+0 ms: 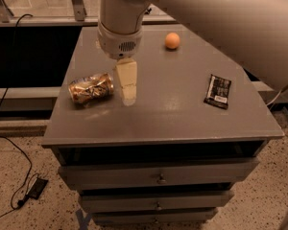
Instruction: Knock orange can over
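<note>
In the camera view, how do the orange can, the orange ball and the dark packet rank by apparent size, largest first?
1. orange can, lying on its side just left of the gripper
2. dark packet, a little smaller
3. orange ball, smallest, though it is also farthest from the camera

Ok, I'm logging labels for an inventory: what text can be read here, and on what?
Orange can, lying on its side: dark lettering, too blurred to read.
Dark packet: pale label patch, unreadable.
Gripper, close beside the can: no text seen.
</note>
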You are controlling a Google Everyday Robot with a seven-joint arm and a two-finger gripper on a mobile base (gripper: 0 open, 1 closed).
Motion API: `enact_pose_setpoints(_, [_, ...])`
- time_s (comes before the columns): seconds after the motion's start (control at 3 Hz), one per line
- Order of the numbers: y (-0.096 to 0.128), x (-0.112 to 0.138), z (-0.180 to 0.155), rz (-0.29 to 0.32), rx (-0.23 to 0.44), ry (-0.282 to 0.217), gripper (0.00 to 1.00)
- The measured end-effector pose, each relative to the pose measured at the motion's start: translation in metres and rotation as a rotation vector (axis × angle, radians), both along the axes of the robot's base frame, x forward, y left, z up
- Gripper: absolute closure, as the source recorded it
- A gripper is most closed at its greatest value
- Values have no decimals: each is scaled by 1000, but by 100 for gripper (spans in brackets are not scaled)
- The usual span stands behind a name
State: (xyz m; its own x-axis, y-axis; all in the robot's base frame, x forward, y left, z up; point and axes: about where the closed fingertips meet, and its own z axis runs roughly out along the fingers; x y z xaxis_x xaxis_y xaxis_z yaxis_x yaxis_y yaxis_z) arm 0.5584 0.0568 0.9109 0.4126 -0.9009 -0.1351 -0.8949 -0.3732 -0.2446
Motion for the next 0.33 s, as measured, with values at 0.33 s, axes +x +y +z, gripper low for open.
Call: enact_pose_setpoints(0.33, [0, 0, 0, 0, 0, 0, 0])
